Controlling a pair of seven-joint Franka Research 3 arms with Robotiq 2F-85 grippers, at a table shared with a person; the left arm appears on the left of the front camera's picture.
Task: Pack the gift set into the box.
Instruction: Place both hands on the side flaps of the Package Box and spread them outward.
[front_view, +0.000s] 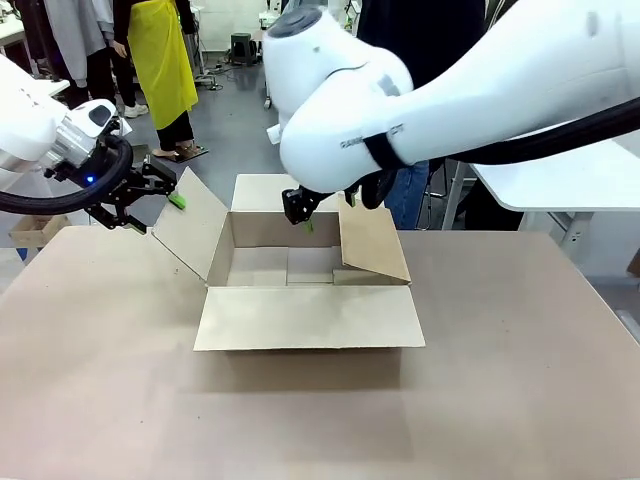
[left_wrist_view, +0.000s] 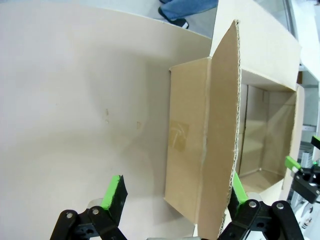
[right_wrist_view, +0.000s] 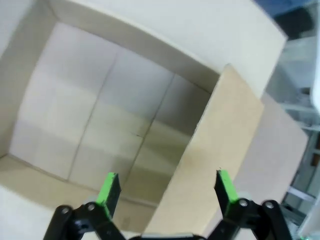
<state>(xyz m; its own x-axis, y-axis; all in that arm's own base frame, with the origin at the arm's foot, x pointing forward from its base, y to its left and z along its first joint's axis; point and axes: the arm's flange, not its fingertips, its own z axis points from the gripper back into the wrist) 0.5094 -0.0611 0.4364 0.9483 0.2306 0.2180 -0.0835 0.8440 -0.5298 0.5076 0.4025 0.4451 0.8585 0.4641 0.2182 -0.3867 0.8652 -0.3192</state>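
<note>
I find my left end effector (front_view: 148, 205) released, fingers spread at the box's (front_view: 308, 318) left flap. My right end effector (front_view: 324, 205) is also released, hovering over the box's far right interior.

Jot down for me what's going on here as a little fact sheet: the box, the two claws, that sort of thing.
box: open, standing on the table
box floor: bare cardboard where it shows
left gripper: open, edge of the raised left flap between its fingers
right gripper: open, above the box, over the inward-leaning right flap
</note>
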